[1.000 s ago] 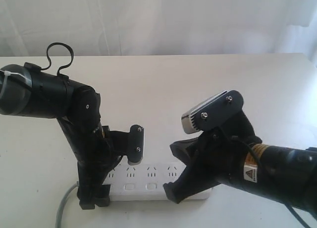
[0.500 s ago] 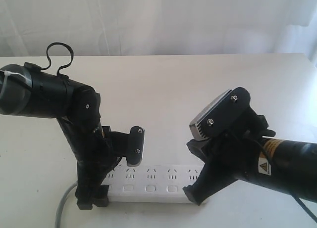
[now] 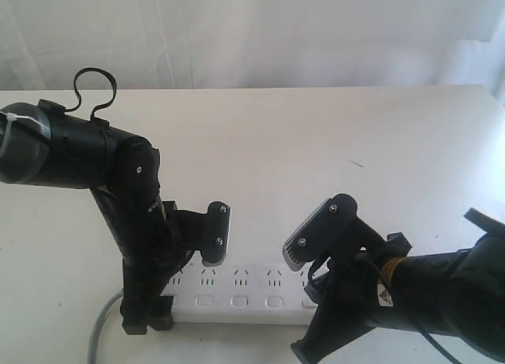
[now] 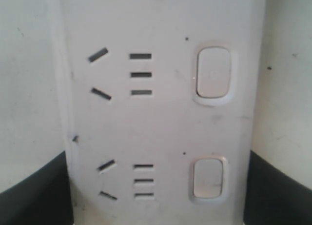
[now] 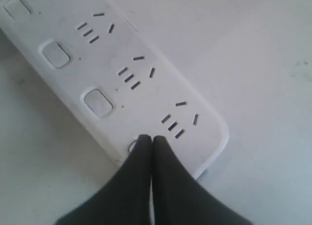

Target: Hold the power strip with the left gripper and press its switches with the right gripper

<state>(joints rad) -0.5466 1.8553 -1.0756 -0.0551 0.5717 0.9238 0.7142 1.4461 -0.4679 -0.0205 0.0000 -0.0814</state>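
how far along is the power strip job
Done: matte black left gripper clamps the long flat white plastic power strip. In hand: glossy black right gripper, shut, tip at the small white end switch. Left: unclear which other switches remain.

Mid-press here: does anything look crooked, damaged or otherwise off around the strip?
Nothing stands out. The power strip lies flat on the table. The left gripper clamps one end of it. The right gripper is shut, with its tips at the last switch. Only a few dark specks mark the strip's face.
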